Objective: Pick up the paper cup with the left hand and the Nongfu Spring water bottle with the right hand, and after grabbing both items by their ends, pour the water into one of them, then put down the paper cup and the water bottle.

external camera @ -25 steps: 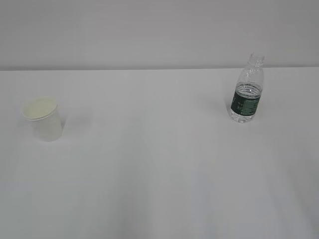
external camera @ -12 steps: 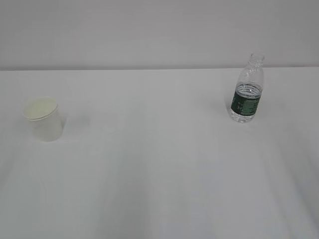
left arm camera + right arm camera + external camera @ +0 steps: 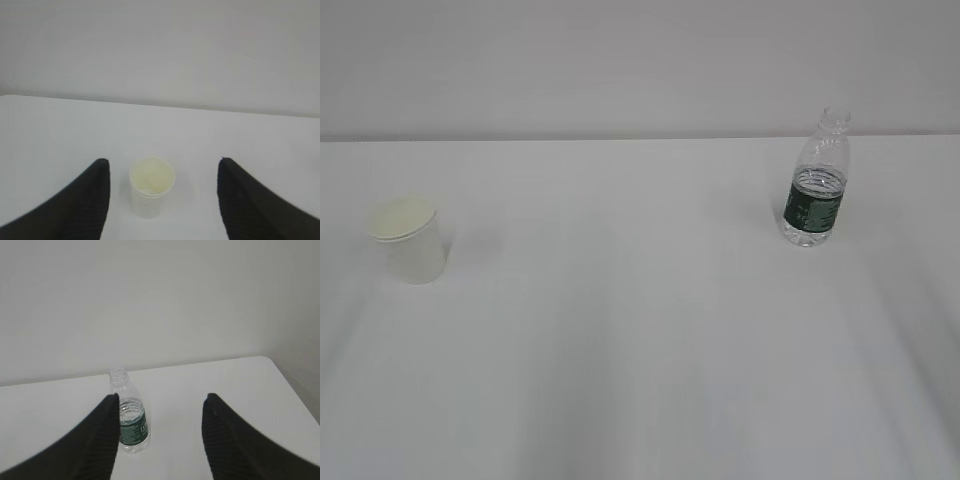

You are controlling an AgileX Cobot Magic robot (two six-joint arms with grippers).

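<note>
While both jaws gape, paper cup [image 3: 151, 186] centered beyond left pair, water bottle [image 3: 129, 414] beyond right pair's left finger.

A plain white tabletop [image 3: 640, 350] is seen filling the lower two thirds of the exterior frame. Its far edge is drawn as a straight horizontal line across the upper third. Above that line a bare, pale grey wall [image 3: 620, 60] is shown. In the right wrist view the tabletop's rounded corner is seen at the right of the frame, with a darker strip beside it.
</note>
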